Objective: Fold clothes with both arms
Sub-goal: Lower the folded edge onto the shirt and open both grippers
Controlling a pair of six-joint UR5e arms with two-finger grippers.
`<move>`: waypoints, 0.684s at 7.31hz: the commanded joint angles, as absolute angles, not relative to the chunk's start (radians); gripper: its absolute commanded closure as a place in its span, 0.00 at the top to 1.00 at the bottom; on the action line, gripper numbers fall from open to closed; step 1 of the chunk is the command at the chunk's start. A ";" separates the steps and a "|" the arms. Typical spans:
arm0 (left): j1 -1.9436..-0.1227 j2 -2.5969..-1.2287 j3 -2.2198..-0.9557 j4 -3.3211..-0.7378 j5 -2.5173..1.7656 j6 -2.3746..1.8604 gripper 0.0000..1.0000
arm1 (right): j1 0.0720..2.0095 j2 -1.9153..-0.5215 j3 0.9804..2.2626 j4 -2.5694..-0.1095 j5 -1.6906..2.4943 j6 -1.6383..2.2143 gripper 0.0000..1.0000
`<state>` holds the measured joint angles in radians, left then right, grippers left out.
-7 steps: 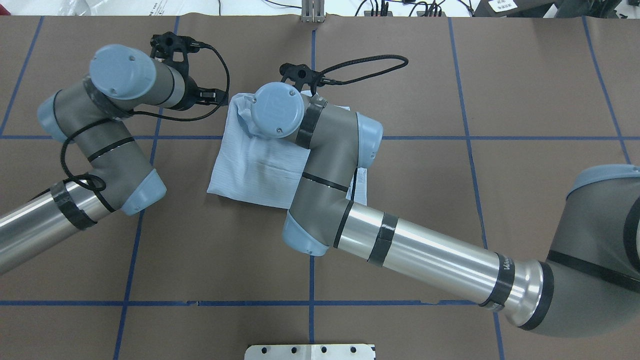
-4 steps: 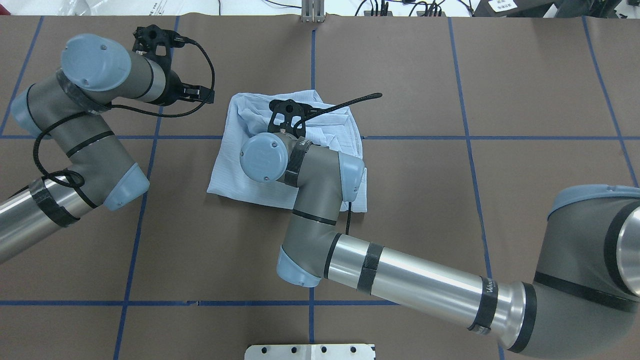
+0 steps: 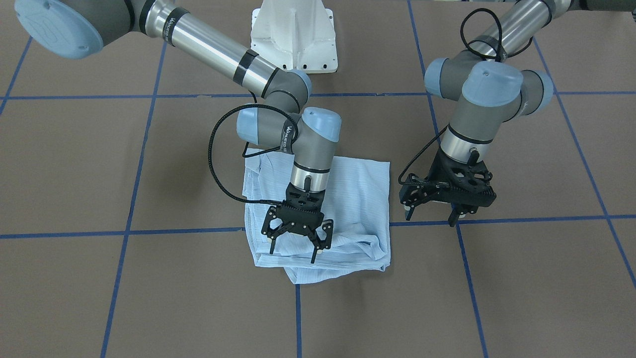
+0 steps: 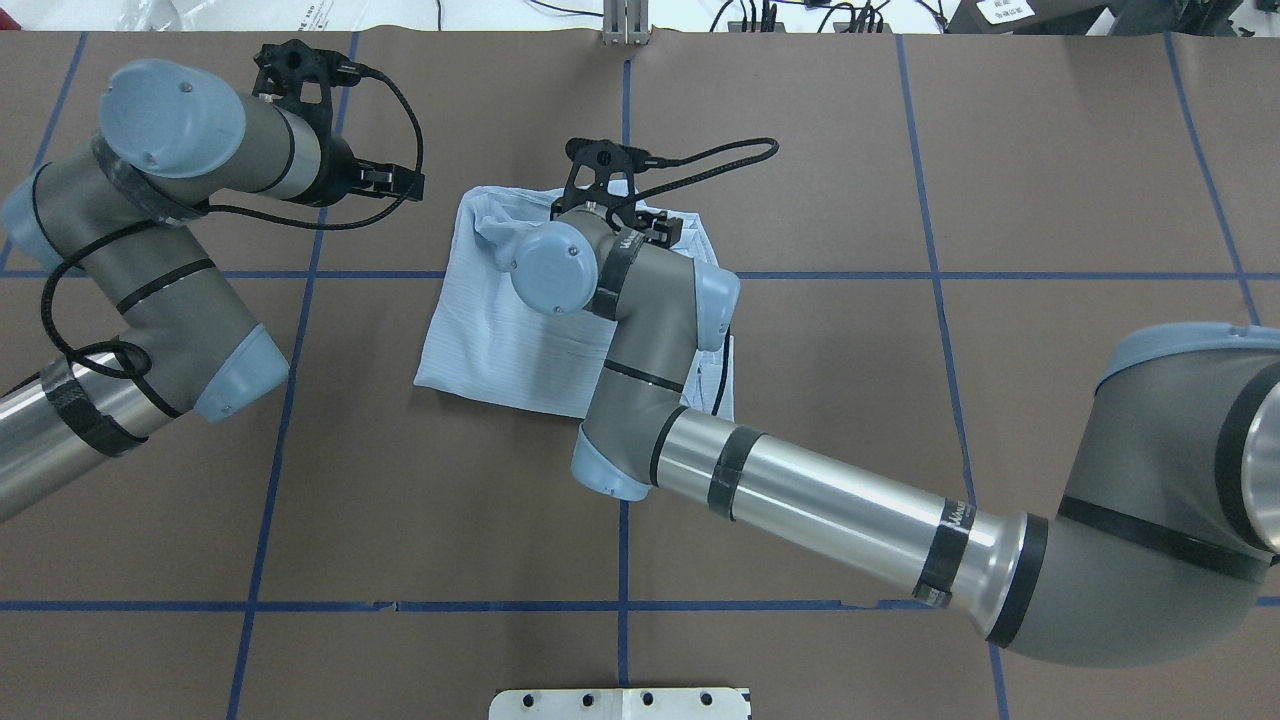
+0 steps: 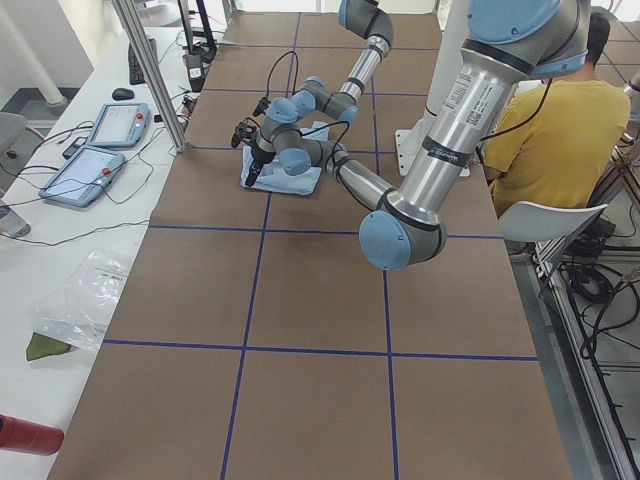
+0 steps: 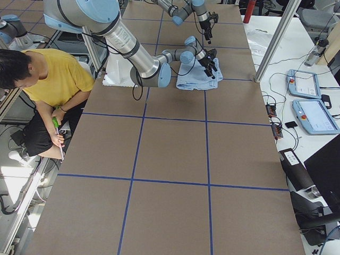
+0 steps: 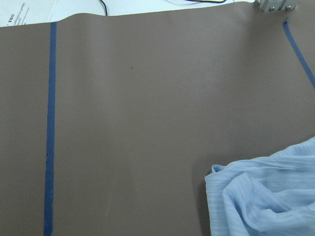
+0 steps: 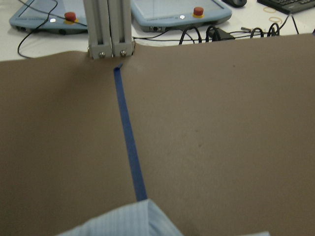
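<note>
The shirt (image 3: 357,194) lies folded into a rough square on the brown table (image 3: 497,278). In the overhead view it sits just off the table's middle, toward 11 o'clock. Its 7 o'clock half lies flat and smooth. The 12 o'clock edge is rumpled, with loose folds and what may be the collar bunched there.

The right gripper (image 3: 294,248) points down over that rumpled edge with its 2 fingers spread wide and nothing between them. Whether the tips touch the cloth or hang just above it, I cannot tell. The left gripper (image 3: 430,214) is just beside the shirt at about 10 o'clock from its middle, over bare table. Its fingers are also apart and empty.

The fabric looks thin, light and limp, with a fine crinkle. It probably has no stiffness, so it will sag and drape from wherever it is pinched. The stacked layers may peel apart if only the top 1 is caught. It will likely slide on the smooth table rather than stay put.

The soundest hold seems to be at the 2 ends of the rumpled 12 o'clock edge. Each gripper should take 1 corner and pinch through all the layers, so that the edge lifts level.
</note>
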<state>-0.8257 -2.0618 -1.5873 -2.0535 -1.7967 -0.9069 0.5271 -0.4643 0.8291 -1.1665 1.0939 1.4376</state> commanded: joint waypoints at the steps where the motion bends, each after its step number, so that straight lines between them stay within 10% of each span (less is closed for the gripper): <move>1: -0.825 -2.051 -1.606 -2.049 -1.804 -0.908 1.00 | 0.577 -0.424 0.787 -1.095 1.128 1.434 1.00; 5: -0.825 -1.958 -1.717 -2.039 -1.828 -0.907 1.00 | 0.652 -0.515 1.108 -1.309 1.469 1.298 1.00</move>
